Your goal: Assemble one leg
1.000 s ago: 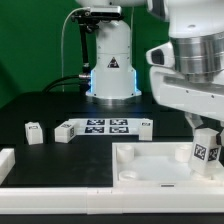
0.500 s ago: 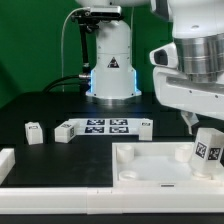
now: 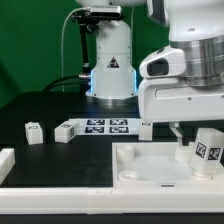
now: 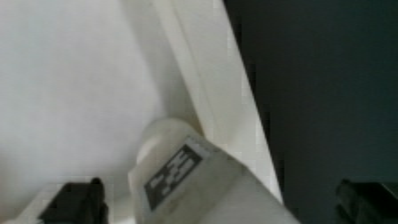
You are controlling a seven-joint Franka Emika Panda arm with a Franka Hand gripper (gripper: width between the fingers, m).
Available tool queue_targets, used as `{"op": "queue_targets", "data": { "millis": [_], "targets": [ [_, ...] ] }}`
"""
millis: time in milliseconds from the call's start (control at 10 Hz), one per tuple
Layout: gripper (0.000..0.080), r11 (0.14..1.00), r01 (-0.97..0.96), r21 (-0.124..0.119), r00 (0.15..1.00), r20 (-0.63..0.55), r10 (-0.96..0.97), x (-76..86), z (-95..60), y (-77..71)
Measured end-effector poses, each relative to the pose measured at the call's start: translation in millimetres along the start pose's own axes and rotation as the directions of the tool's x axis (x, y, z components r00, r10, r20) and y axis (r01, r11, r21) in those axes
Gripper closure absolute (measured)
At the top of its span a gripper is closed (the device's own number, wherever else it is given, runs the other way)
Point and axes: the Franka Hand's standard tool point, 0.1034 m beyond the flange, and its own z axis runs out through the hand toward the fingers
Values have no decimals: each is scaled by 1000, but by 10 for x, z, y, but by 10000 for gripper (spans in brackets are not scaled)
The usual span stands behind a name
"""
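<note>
Alignment matters most here: the leg (image 3: 207,150) stands upright in a corner of the tray (image 3: 150,170), near the counter's front edge toward the corner on the exterior view's right. The jaws hang wide over it, the dark fingertips (image 4: 75,200) well apart on either side of the post and touching nothing. I cannot tell from these views whether its foot is fully down in the socket, so I judge the step in hand is to finish seating it. To do that well, centre the jaws on the leg, come straight down and close on two flat faces. Then keep the post upright while pressing or turning it about its own axis, with no sideways shove. The tray's raised wall (image 4: 210,90) runs just beside the leg, so the outer fingertip has little room; the tray's middle is the freer side. Spare legs (image 3: 35,131) and the marker board (image 3: 105,126) lie well apart toward the counter's middle. The white rail's side piece (image 3: 6,160) sits at the front corner on the exterior view's left.
</note>
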Motion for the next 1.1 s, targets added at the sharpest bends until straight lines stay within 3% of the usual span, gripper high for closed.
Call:
{"op": "queue_targets", "data": {
  "millis": [200, 300, 400, 700, 800, 900, 1100],
  "targets": [
    [150, 959, 278, -53, 959, -43, -280, 51, -37, -74],
    [150, 897, 435, -74, 898, -36, -439, 69, -53, -77],
    [150, 847, 525, -80, 849, -27, -528, 89, -63, -50],
    [177, 837, 541, -79, 839, -24, -544, 82, -56, -53],
    [356, 837, 541, -79, 839, -24, -544, 82, -55, -52],
    [485, 837, 541, -81, 839, -25, -544, 88, -58, -46],
    [485, 838, 539, -81, 840, -26, -542, 95, -61, -33]
  ]
}}
